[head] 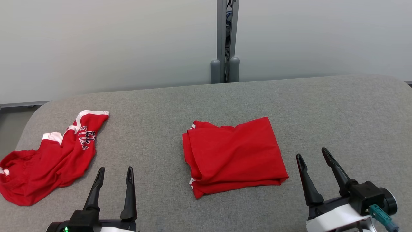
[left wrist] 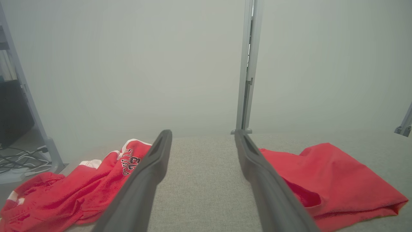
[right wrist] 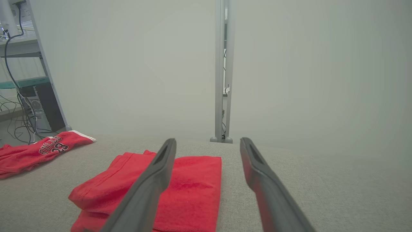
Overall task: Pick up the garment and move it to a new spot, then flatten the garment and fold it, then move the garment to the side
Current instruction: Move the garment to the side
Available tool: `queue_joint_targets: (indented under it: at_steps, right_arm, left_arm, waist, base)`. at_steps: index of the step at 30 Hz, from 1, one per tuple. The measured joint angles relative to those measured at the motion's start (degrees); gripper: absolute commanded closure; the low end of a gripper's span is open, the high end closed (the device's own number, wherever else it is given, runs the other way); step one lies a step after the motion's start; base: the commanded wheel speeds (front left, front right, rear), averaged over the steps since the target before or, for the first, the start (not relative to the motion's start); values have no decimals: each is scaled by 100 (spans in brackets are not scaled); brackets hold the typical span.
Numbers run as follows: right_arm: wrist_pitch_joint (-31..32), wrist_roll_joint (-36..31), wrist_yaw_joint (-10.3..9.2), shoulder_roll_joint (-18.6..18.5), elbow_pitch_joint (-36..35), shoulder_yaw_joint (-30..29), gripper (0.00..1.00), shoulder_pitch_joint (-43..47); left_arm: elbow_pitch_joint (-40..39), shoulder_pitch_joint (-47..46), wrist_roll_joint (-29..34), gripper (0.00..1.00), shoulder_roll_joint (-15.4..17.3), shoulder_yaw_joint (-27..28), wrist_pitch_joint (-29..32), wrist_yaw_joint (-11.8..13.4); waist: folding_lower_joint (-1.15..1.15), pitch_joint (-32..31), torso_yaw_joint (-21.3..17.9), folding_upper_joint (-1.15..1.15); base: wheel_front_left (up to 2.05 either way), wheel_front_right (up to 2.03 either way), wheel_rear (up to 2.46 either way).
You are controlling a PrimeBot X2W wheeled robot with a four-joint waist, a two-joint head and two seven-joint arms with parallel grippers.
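A folded red garment (head: 233, 156) lies as a neat rectangle in the middle of the grey padded table (head: 338, 112); the wrist views catch it too (left wrist: 338, 183) (right wrist: 190, 190). A second red garment (head: 48, 158) with white trim and black lettering sits crumpled at the table's left end (left wrist: 74, 196) (right wrist: 35, 151). My left gripper (head: 116, 170) is open near the front edge, between the two garments, holding nothing. My right gripper (head: 313, 154) is open just right of the folded garment, apart from it.
A grey metal post (head: 227, 38) divides the pale partition wall behind the table. Off the table's left end stand a shelf frame, a dark computer case (right wrist: 42, 106) and loose cables on the floor (left wrist: 19, 161). Bare grey padding spreads to the right.
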Motion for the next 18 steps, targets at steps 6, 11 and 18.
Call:
queue_joint_targets:
  at_steps: [6, 11, 18]
  right_arm:
    - [1, 58, 0, 0, 60, -38, 0, 0]
    - [0, 210, 0, -1, 182, -43, 0, -16]
    - [1, 1071, 0, 14, 1082, 301, 0, -576]
  left_arm:
    - [4, -7, 9, 0, -3, -1, 0, -3]
    - [9, -8, -51, 0, -5, 8, 0, 56]
    - [56, -98, 133, 0, -5, -26, 0, 163]
  waist:
    - [0, -5, 4, 0]
    - [0, -7, 10, 0]
    - [0, 169, 14, 0]
  base:
    - [0, 0, 0]
    - [0, 0, 0]
    - [0, 0, 0]
